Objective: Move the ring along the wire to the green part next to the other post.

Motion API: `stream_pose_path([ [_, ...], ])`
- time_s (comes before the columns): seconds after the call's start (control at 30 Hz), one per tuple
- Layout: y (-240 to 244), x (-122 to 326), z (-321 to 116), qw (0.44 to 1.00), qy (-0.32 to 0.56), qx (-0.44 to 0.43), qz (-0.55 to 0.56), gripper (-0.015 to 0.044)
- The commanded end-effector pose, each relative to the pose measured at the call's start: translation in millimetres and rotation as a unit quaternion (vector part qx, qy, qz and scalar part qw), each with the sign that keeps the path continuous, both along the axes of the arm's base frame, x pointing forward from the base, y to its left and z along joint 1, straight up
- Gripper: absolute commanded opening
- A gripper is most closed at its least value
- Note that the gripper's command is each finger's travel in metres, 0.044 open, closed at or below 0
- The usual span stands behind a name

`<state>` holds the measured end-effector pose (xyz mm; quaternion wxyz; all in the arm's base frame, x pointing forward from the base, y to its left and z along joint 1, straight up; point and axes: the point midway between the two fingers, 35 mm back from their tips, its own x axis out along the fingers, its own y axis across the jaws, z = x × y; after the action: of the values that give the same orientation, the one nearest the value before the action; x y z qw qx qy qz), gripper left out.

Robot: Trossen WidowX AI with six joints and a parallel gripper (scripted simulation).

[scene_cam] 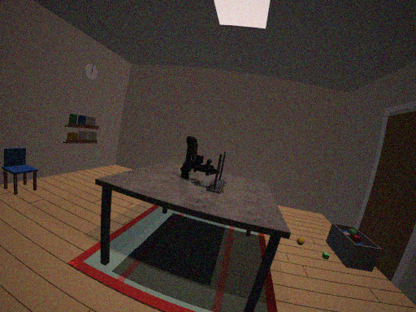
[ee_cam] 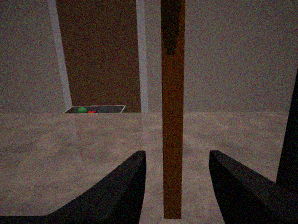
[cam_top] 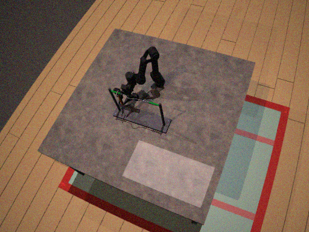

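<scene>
The orange handle (cam_top: 121, 100) (ee_cam: 173, 125) hangs upright below its small ring (cam_top: 119, 96), which is at the left green part (cam_top: 113, 90) of the wire in the top view, near the left post (cam_top: 114, 100). The thin grey part (cam_top: 139, 99) runs to the other green part (cam_top: 154, 104) beside the right post (cam_top: 162, 115). My gripper (ee_cam: 177, 158) is open. In the wrist view the handle stands upright between the two fingertips in the picture, with a gap on both sides; its depth relative to them is hard to tell. The ring is out of the wrist view.
The posts stand on a dark base plate (cam_top: 145, 118) on the grey table (cam_top: 90, 130) (scene_cam: 183, 195). A dark upright shape (ee_cam: 291, 145), apparently a post, is close at the right edge of the wrist view. A pale rectangle (cam_top: 169, 173) lies on the table. A toy bin (scene_cam: 351, 248) stands on the floor.
</scene>
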<state>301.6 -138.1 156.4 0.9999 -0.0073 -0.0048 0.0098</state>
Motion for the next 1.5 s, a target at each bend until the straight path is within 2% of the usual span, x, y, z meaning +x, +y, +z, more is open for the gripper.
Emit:
stream_pose_path([
  [0.0,0,7,1,1.0,-0.001,0.002,-0.001,0.016],
  [0.83,3,18,0,1.0,-0.002,0.002,-0.001,0.016],
  [1.23,4,17,0,1.0,-0.001,0.0,0.001,-0.015],
  [1.47,3,17,1,1.0,-0.001,0.0,0.001,-0.015],
])
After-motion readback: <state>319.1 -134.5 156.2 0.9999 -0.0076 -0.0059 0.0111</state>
